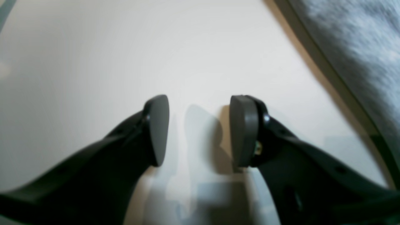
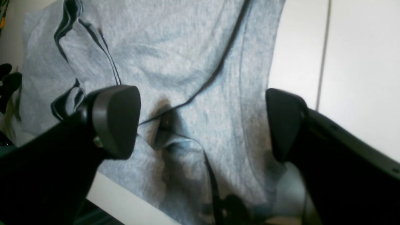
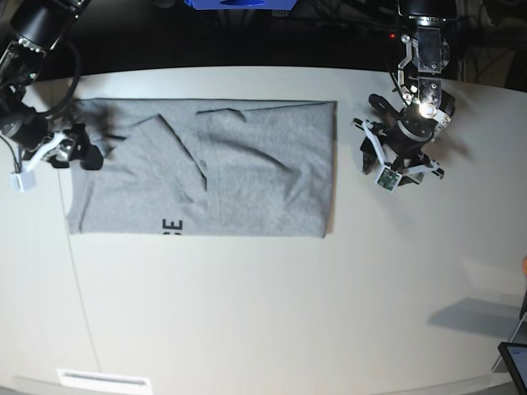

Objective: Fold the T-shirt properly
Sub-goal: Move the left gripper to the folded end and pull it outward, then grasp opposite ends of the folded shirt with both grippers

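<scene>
While the T-shirt (image 3: pixel 206 169) lies partly folded on the counter (image 3: pixel 263 313), both tools spread and empty, right tool (image 2: pixel 203 122) over its rumpled end risks pinching several layers, skewing the fold.

The grey T-shirt (image 3: pixel 214 169) lies folded flat on the white table (image 3: pixel 263 313), black lettering (image 3: pixel 172 225) showing at its near edge.

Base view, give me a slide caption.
Folded T-shirt on white table, right gripper open at its edge, left gripper open beside it.
</scene>
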Controlling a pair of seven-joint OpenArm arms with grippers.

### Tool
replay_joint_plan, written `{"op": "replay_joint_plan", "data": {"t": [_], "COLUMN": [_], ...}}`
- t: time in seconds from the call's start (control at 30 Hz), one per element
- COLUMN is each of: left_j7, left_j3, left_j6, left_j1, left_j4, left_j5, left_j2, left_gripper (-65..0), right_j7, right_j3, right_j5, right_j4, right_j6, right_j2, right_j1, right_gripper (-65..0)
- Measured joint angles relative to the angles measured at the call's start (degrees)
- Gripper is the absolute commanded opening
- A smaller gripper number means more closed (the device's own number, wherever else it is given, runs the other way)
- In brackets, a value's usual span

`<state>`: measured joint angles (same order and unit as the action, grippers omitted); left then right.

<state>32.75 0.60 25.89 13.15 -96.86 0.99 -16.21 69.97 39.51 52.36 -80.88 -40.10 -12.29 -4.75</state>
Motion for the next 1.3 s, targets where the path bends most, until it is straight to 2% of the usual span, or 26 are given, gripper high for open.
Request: {"op": "replay_joint_plan", "data": {"t": [0.1, 0.13, 0.27, 0.3, 0.63, 0.7, 0.8, 1.0, 1.17, 1.3], "left_j7": [-0.02, 0.02, 0.66, 0.66, -1.11, -1.27, -1.33, -1.57, -2.64, -3.06], "left_j3": [0.63, 0.63, 0.85, 0.85, 0.48, 0.48, 0.52, 0.44, -4.9, -6.19], "left_j6": [-0.02, 0.0, 0.0, 0.0, -0.59, -0.63, -0.87, -0.85, -1.57, -1.49], "left_j1": [0.02, 0.0, 0.07, 0.04, -2.25, -2.19, -2.19, -2.32, -2.54, -2.6], "left_j4": [0.0, 0.0, 0.11, 0.13, 4.57, 4.57, 4.42, 4.35, 4.39, 4.35], "left_j5": [0.28, 0.31, 0.48, 0.48, 0.02, 0.0, 0.28, -0.02, -0.07, -0.87], "left_j2": [0.63, 0.63, 0.61, 0.5, 0.48, 0.52, 1.73, 3.17, 2.82, 3.54], "left_gripper": [-34.8, -37.8, -64.0, -64.8, -65.0, -65.0, -65.0, -64.8, -64.8, -64.8], "right_j7": [0.39, 0.39, 0.39, 0.44, 1.42, 0.5, 0.35, 0.44, 0.39, 0.35], "right_j3": [0.0, 0.0, 0.0, 0.0, -0.2, -2.58, -4.83, -4.76, -4.76, -4.76], "right_j5": [-0.02, -0.02, -0.15, -0.2, -1.05, -1.09, -0.74, -0.96, -1.03, -0.83], "right_j4": [0.02, 0.02, 0.02, 0.02, 0.07, 0.07, 0.07, 0.07, 0.07, 0.07], "right_j6": [0.0, 0.02, 0.02, 0.02, 0.04, 0.04, 0.02, 0.04, 0.02, 0.02], "right_j2": [-0.02, 0.0, 0.0, 0.0, 0.02, -0.35, 0.17, 1.11, 1.33, 1.44], "right_j1": [0.31, 0.31, 0.42, 0.61, 1.7, 1.62, 1.95, 2.58, 2.67, 2.54], "right_gripper": [-6.2, -6.2, -6.2, -6.2, -6.2, -6.2, -6.2, -6.2, -6.4, -6.4]}}
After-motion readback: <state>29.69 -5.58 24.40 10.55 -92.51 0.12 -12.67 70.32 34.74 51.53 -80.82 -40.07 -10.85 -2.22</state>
